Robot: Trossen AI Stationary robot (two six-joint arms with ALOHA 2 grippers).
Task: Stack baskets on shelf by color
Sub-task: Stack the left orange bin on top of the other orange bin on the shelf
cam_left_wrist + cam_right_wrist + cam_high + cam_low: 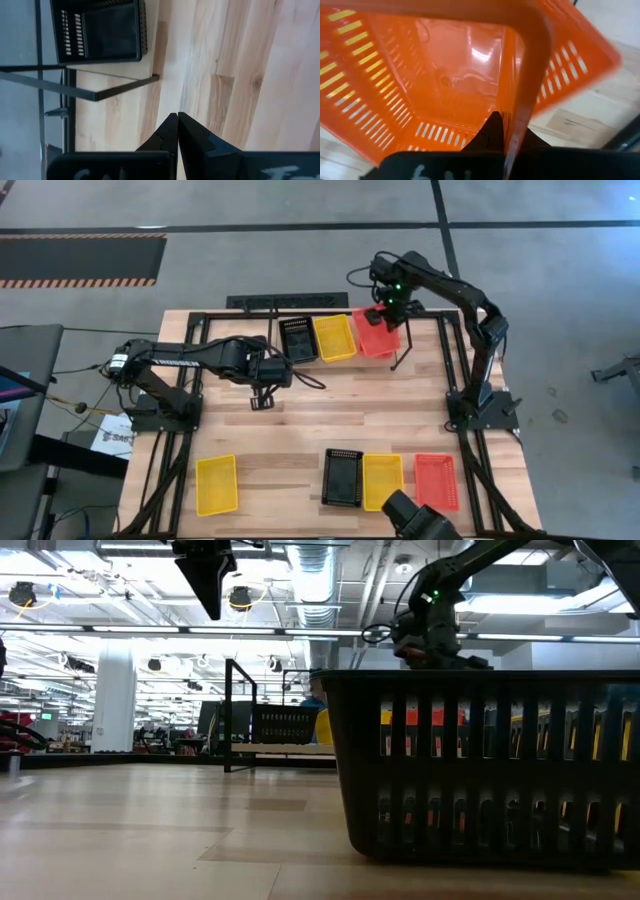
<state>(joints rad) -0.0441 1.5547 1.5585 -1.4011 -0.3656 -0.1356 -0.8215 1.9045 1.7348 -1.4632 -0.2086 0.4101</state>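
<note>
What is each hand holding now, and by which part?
Right hand grips the red basket by its rim wall. Left hand is shut, holding nothing.

**No readable text**

White lettering shows on the left arm (190,351), on a sheet of paper (113,437) beside the table and on both wrist mounts, but all is too small or cut off to read.

Industrial hall: exposed ceiling ducts (315,580), hazard-striped floor marking (80,258).
</note>
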